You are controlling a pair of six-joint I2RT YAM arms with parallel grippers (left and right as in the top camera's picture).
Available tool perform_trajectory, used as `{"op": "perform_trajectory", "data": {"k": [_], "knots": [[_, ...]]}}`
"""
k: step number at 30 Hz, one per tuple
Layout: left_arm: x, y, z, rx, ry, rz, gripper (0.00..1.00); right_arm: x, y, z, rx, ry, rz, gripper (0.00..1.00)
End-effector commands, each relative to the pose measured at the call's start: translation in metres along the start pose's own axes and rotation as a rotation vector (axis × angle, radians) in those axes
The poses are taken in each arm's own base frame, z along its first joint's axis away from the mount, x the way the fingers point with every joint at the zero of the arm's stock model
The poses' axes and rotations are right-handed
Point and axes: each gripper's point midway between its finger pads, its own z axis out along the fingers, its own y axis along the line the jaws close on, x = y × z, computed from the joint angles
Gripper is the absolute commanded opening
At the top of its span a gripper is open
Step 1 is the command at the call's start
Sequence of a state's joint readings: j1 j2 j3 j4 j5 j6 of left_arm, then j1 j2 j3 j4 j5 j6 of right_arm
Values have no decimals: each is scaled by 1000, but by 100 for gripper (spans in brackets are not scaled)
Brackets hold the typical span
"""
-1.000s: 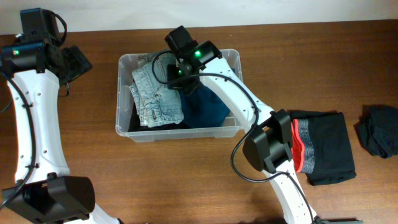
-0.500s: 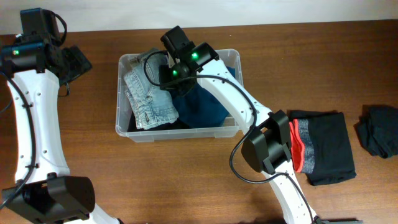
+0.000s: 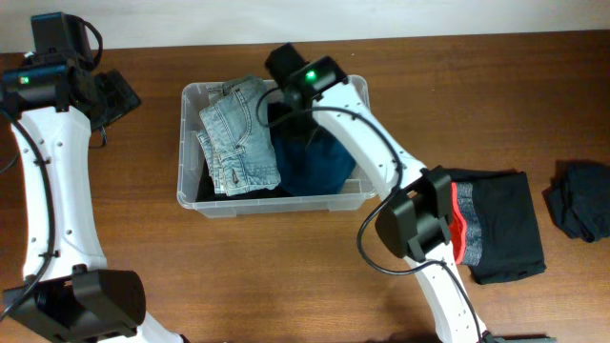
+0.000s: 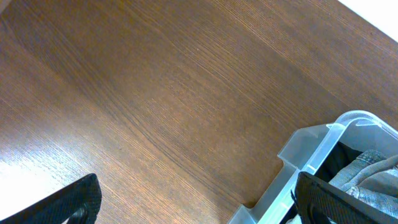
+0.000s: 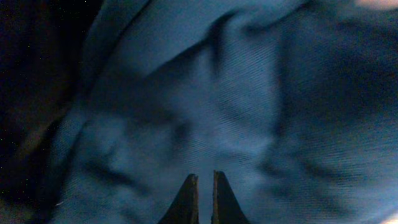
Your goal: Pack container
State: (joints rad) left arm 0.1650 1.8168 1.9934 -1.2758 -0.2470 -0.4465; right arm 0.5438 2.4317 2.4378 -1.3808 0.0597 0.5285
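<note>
No text, label, brand or number can be read in any view.

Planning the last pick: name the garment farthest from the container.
The small dark bundle at the far right; the folded black-and-red garment lies nearer the container.

I see the container [image 3: 274, 203], a clear rectangular plastic bin with rounded corners. It stands upright on the wooden surface [image 3: 238, 276] near the far edge, its long sides running left to right. Its top is open. Inside lie pale folded denim [image 3: 238, 143] on the left and dark blue cloth [image 3: 315, 167] on the right.
</note>
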Motion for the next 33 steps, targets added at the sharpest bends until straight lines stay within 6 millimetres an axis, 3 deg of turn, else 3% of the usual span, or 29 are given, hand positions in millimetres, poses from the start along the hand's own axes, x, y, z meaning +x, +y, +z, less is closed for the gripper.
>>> {"op": "perform_trajectory", "data": {"k": [1, 7, 11, 14, 17, 33], "knots": [[-4, 3, -9, 5, -23, -19, 99, -27, -18, -24, 56, -105, -4, 4], [-4, 3, -9, 5, -23, -19, 99, -42, -17, -98, -36, -226, 16, 4], [-4, 3, -9, 5, -23, -19, 99, -34, 21, -147, -249, -268, -111, 4], [-4, 3, -9, 5, -23, -19, 99, -26, 41, -161, -311, -287, -173, 4], [-4, 3, -9, 5, -23, -19, 99, -20, 55, -151, -310, -267, -198, 4], [-4, 3, -9, 5, -23, -19, 99, 7, 119, -54, -292, -137, -302, 4]]}}
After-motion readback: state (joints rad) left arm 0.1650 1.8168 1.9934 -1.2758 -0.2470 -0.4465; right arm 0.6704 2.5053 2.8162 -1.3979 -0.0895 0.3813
